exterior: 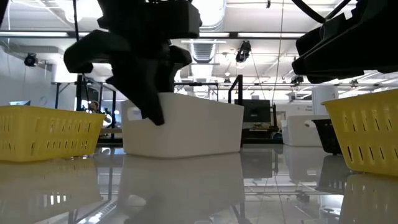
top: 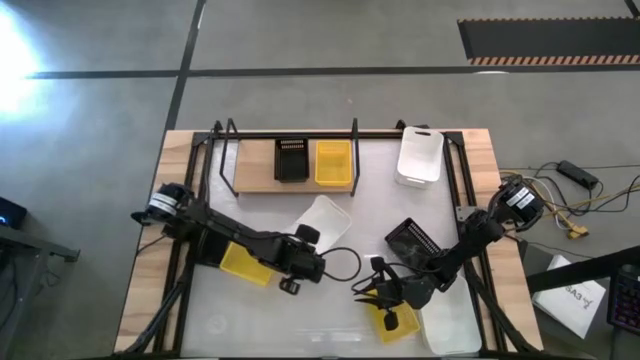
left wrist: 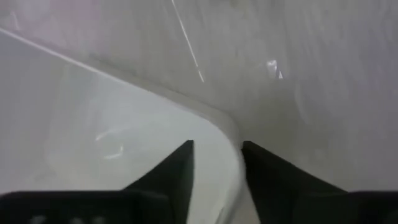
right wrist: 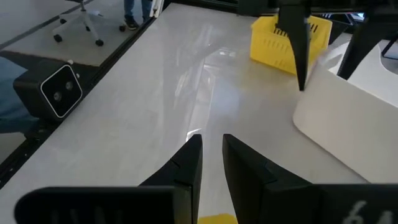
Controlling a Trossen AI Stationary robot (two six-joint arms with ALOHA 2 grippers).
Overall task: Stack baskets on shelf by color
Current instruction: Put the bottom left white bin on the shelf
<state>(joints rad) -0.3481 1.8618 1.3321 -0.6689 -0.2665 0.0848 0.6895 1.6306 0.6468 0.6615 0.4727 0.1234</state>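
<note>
A white basket [top: 325, 220] sits turned askew at mid-table, its bottom on the table; it also shows in the low view [exterior: 186, 127]. My left gripper [top: 303, 243] is closing on its near corner. My right gripper [top: 370, 292] is at the near right over a yellow basket [top: 390, 318], its fingers [right wrist: 189, 158] nearly together. The shelf [top: 260, 165] at the far edge holds a black basket [top: 291, 158] and a yellow basket [top: 333, 162] side by side. My left gripper straddles the white basket's rim at a rounded corner [left wrist: 233, 146], one finger inside the basket and one outside. The fingers come slanting down from the table's left. The basket's bottom rests on the table. My right gripper is above the yellow basket [right wrist: 217, 218]; the fingertips hold nothing. The fingers point toward the table's left, nearly level. The gripper has no part of the basket. The basket [exterior: 367, 134] sits at table level.
Another yellow basket [top: 243, 263] lies under my left arm. A black basket [top: 410, 238] lies right of centre, a white basket [top: 420, 155] at the far right, another white one [top: 452, 325] at the near right corner. A cable [top: 345, 262] lies between the grippers.
</note>
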